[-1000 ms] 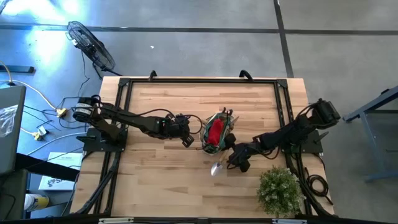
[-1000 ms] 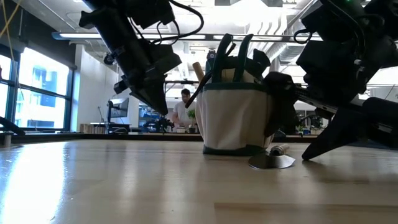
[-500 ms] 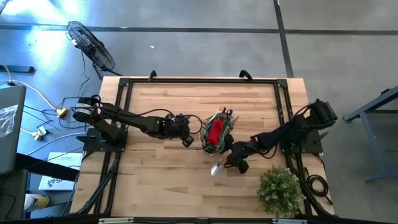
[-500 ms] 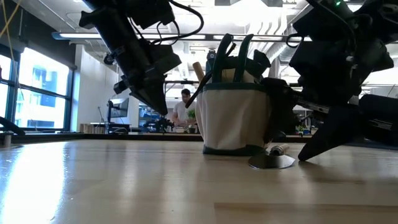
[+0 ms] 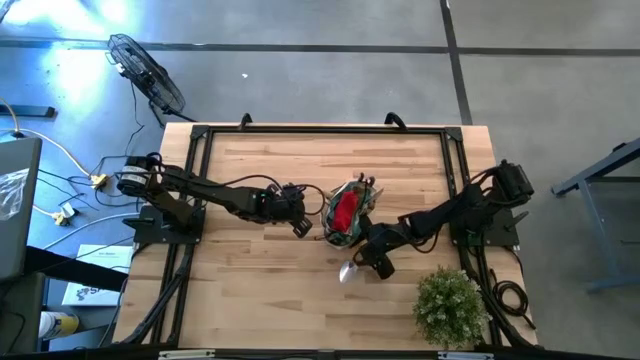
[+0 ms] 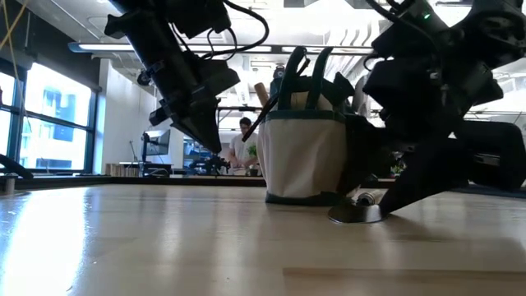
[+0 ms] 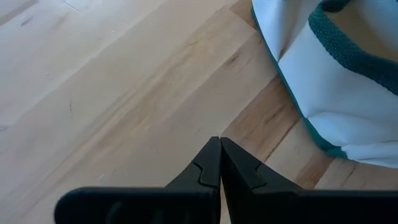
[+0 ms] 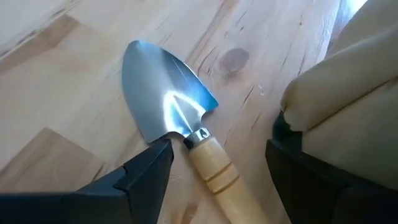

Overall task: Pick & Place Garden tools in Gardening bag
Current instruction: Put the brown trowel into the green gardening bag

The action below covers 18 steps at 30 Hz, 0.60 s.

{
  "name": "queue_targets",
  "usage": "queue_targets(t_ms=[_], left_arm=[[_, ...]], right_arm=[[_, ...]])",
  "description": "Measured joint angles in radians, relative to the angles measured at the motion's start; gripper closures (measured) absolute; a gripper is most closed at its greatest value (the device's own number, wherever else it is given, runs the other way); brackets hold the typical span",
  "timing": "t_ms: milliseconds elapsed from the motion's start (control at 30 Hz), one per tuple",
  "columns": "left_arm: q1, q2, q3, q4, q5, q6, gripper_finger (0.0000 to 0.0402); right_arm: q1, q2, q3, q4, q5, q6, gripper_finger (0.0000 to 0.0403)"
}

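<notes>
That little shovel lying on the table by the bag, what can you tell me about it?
The trowel has a shiny silver metal blade, pointed and scooped, with a ridge down its middle, joined by a metal collar to a pale wooden handle with turned grooves. It lies flat on the wooden table, just beside the bag, on the side toward the potted plant. The right tool stands open astride the handle near the collar, one finger on each side; whether they touch it cannot be told.

Silver trowel (image 8: 163, 102) with pale wood handle; white bag (image 7: 348, 93), green trim, red piece (image 5: 346, 211) inside
</notes>
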Motion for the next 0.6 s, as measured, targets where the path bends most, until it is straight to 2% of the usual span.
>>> queue_targets(t_ms=[200, 600], left_arm=[[-0.001, 0.0, 0.0, 0.0, 0.026, -0.007, 0.0402], [-0.001, 0.0, 0.0, 0.0, 0.041, -0.011, 0.0402]], right_arm=[[-0.001, 0.001, 0.0, -0.006, -0.003, 0.036, 0.0157], [0.024, 0.0, 0.0, -0.029, 0.032, 0.088, 0.0245]])
